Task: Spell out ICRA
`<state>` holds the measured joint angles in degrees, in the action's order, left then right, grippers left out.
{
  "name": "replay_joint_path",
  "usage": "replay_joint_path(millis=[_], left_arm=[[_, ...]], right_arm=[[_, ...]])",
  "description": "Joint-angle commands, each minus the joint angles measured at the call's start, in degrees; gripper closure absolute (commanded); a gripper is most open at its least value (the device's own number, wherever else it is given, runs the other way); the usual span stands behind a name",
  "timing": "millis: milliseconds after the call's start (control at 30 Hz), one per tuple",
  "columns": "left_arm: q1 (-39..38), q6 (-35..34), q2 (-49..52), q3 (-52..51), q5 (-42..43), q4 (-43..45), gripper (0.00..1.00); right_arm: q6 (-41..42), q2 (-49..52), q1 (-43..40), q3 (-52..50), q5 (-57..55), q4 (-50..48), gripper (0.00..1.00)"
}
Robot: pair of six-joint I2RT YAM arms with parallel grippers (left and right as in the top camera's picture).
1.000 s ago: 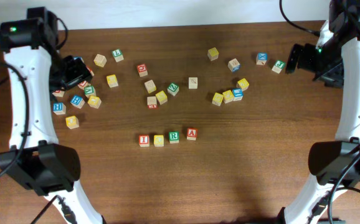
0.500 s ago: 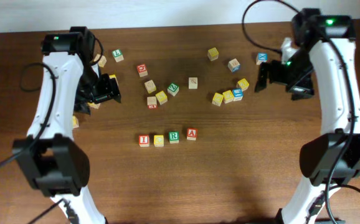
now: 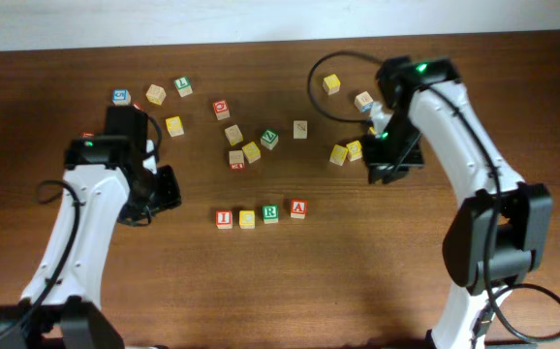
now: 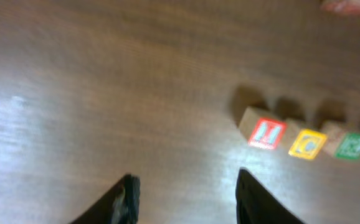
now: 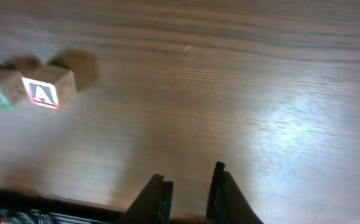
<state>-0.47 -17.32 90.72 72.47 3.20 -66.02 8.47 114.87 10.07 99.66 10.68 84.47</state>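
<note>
Item: letter row of four cubes on the lower middle of the tabletop (image 3: 357, 281). Order, left to right in the overhead view: I cube (image 3: 224, 218), C cube (image 3: 247, 219), R cube (image 3: 271, 213), A cube (image 3: 298, 208). They sit side by side with small gaps between them, and the line rises slightly toward the A end. Status, as a judgement: the row reads ICRA, so the spelling looks complete; at most the line could be straightened and the arms drawn clear. Loose cubes (image 3: 251, 151): scattered over the upper half of the tabletop, well apart from the row and not needed for the word. Left pincer (image 4: 186, 196): well above bare wood to the left of the row, near the I cube but not touching it. Its fingers are about half open with nothing between them, and its wrist view shows the I, C and R cubes ahead and off to the right. Right pincer (image 5: 189, 190): above and to the right of the row, well apart from the A cube and nearer some loose cubes. Its fingers are close together with a narrow gap and hold nothing, and its wrist view shows the A cube far off at upper left, beside the edge of the R cube.
</note>
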Motion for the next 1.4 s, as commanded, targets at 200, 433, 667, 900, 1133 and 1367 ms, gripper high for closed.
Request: replay_joint_path(millis=[200, 433, 667, 900, 1133, 1367], left_arm=[[-2.6, -3.8, 8.1, -7.5, 3.7, 13.8, 0.99], [-4.4, -3.8, 14.6, -7.5, 1.9, 17.4, 1.0], [-7.3, -3.8, 14.7, -8.8, 1.9, 17.9, 1.0], [-7.7, -3.8, 17.0, -9.0, 4.6, 18.3, 1.0], [-9.3, -3.8, 17.6, -9.0, 7.4, 20.1, 1.0], [-11.2, -4.5, 17.7, -9.1, 8.4, 20.6, 1.0]], right_arm=[[7.8, 0.0, 7.6, -16.9, 8.9, -20.2, 0.96], [12.0, 0.0, 12.9, -20.7, 7.7, -28.7, 0.96], [16.0, 0.0, 13.7, -21.1, 6.6, -32.7, 0.96], [16.6, 0.0, 15.7, -23.6, 6.7, -35.5, 0.96], [17.1, 0.1, 18.2, -23.7, 6.7, -40.7, 0.96], [14.5, 0.1, 18.2, -23.7, 6.7, -40.2, 0.96]])
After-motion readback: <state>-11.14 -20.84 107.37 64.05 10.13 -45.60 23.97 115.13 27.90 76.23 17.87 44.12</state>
